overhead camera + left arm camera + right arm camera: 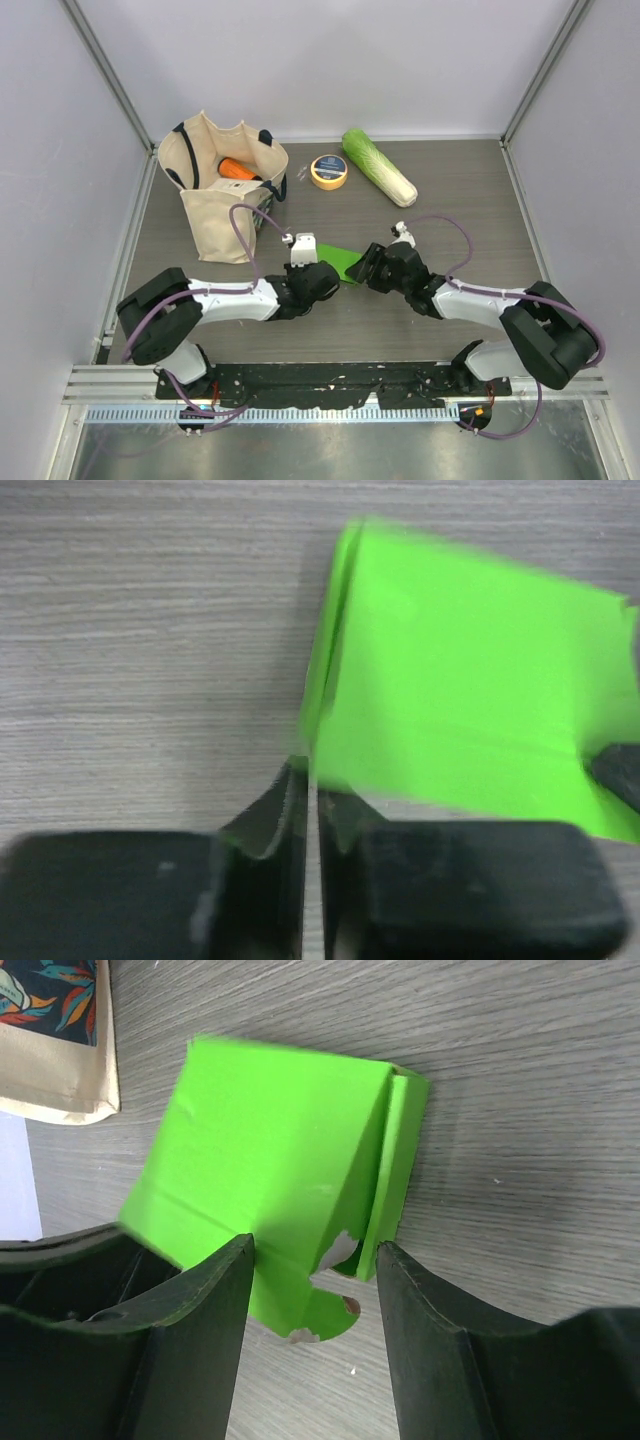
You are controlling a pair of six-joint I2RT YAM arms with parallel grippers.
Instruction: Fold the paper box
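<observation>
Left jaws clamped on a thin edge of the paper box [340,258]. Right jaws apart, the box's torn flap lying between them; contact unclear. The box sits on the bench [470,200], between the two sets of jaws. Tote bag [222,205] stands beyond the left jaws, open, with an orange item [237,169] inside. Tape roll [329,171] and cabbage [380,167] lie beyond the right jaws.
</observation>
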